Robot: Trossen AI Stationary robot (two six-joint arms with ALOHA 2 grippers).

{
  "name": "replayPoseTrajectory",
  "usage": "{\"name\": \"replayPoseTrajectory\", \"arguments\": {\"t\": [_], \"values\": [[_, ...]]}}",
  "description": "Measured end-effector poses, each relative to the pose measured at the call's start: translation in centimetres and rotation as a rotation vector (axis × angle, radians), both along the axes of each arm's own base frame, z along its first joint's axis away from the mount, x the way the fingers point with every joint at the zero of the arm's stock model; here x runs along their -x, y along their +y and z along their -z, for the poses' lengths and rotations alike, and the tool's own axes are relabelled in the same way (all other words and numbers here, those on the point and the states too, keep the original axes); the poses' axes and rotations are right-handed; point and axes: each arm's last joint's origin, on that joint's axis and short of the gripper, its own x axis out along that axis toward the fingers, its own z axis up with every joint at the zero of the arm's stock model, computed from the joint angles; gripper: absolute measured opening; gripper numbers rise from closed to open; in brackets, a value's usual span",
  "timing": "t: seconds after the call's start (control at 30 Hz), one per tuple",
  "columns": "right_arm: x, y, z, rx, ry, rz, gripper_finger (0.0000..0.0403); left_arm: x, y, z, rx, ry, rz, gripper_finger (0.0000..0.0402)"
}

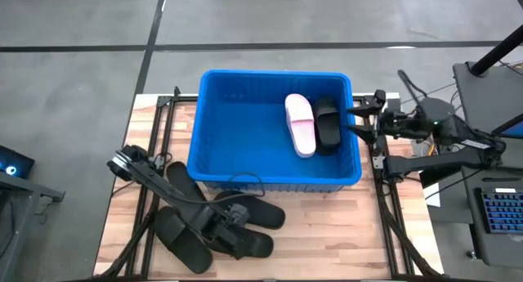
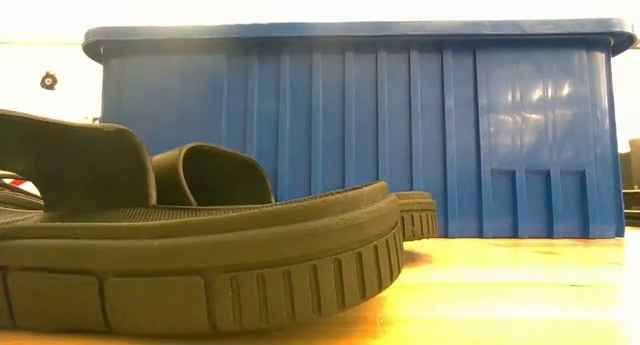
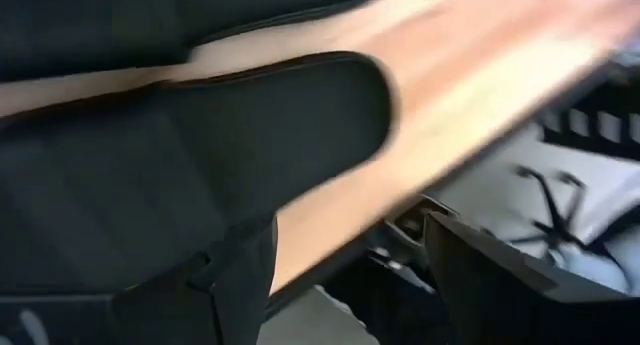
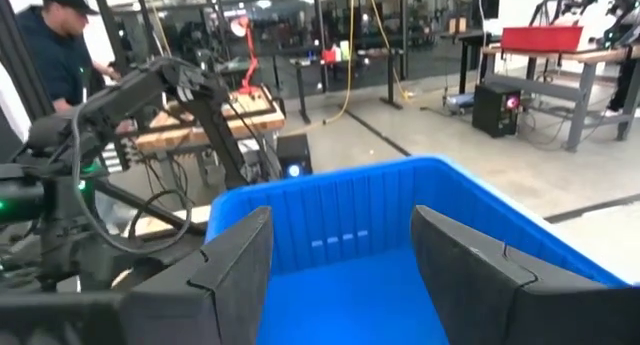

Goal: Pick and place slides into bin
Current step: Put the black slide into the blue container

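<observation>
Before you, by material and finish:

- The bin (image 1: pixel 274 127): bright blue plastic, smooth with a slight sheen, walls moulded in upright ribs, rim rolled.
- The black slides (image 1: pixel 216 221) beside it: matt, rubbery foam; in your low view the nearest sole (image 2: pixel 200 265) shows a finely pebbled top edge and a grooved side wall.
- The pink slide (image 1: pixel 300 124) in the bin: pale, smooth, matt foam; the black slide (image 1: pixel 328 123) touching it has the same dull finish.
- The table (image 1: pixel 343 233): light wood planks, grain visible, glossy enough to catch warm glare in your low view.
- Jaws of the right gripper (image 4: pixel 340 275): dark, matt, hard plastic by the look.
</observation>
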Motion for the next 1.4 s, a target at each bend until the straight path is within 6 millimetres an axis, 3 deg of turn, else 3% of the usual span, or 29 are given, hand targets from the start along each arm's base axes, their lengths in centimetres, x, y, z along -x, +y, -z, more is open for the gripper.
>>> {"name": "replayPoseTrajectory", "arguments": {"t": [0.3, 0.67, 1.13, 1.4], "values": [[-1.2, -0.1, 0.4, -0.003, 0.04, -0.002, 0.0226, 0.8, 0.5, 1.7, -0.02, 0.192, -0.167, 0.0237], [-0.2, 0.0, -1.0, 0.011, -0.021, -0.003, 0.0226, -0.1, -0.3, 5.3, 0.011, 0.333, -0.357, 0.0237], [0.5, 0.0, -1.8, 0.058, -0.045, -0.004, 0.0226, -0.1, 0.4, 6.3, -0.023, 0.395, -0.402, 0.0236], [0.5, 0.0, -1.8, 0.063, -0.045, -0.007, 0.0226, -0.6, 0.2, 8.0, -0.024, 0.461, -0.391, 0.0201]]}}
